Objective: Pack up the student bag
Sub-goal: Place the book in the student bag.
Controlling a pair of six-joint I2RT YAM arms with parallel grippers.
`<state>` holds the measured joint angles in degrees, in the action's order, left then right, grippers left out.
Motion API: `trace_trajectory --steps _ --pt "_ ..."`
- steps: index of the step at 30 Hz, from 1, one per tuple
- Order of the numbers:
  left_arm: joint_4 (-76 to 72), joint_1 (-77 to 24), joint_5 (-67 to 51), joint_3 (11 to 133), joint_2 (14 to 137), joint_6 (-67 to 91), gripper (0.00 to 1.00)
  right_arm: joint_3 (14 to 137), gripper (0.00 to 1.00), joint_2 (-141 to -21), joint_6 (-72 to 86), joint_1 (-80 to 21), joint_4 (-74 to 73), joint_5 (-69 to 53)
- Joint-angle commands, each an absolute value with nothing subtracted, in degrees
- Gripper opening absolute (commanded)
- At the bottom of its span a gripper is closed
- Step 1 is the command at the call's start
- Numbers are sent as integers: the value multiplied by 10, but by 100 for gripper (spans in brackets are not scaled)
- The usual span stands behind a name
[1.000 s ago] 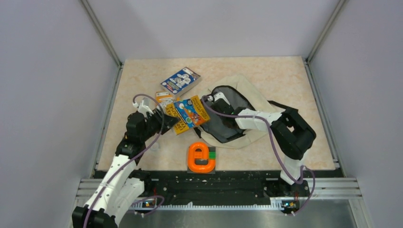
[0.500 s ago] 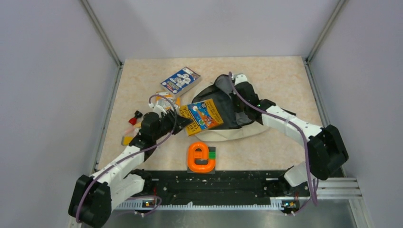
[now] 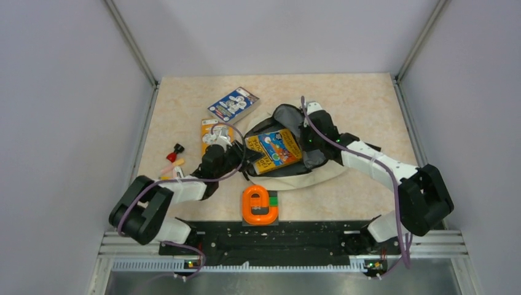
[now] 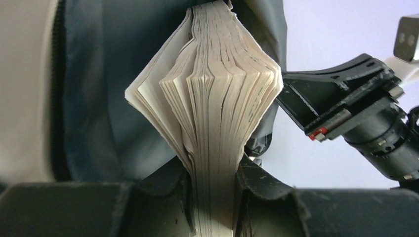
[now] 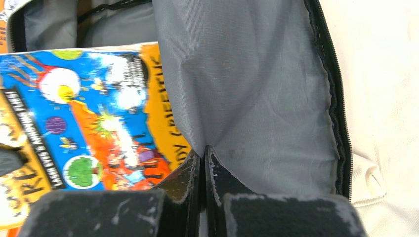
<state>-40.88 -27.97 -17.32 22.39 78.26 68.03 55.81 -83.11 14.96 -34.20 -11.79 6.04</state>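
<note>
Grey lining [image 5: 247,89] of student bag [image 3: 310,178], lying right of table [image 3: 350,98] centre, is pinched by right gripper [image 5: 203,158], jaws together, mouth held open; left gripper [image 4: 212,173] clamps book [image 3: 274,149], long axis aimed rightward, part inside mouth

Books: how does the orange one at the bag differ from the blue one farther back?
The orange book lies in the mouth of the student bag, clamped at its edge by the left end effector; the blue book lies loose on the table outside the bag. The orange book's pages fan apart; the blue book is closed flat. Both lie cover up.
</note>
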Motion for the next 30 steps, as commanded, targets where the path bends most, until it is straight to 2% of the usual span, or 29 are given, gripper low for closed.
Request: trace_trajectory --steps 1,10,27,29,30 --pt "-634 -294 -184 272 847 721 0 554 0 -785 174 -340 -55 32" --pt "-761 -318 -164 358 1022 727 0 547 0 -777 171 -340 -38 23" --pt "-607 -384 -64 477 1145 669 1 547 0 -791 164 -340 -18 19" --pt "-578 -384 -63 481 1139 645 15 546 0 -789 163 -340 -18 23" --pt "-562 -385 -60 480 1132 632 30 545 0 -788 163 -340 -18 25"
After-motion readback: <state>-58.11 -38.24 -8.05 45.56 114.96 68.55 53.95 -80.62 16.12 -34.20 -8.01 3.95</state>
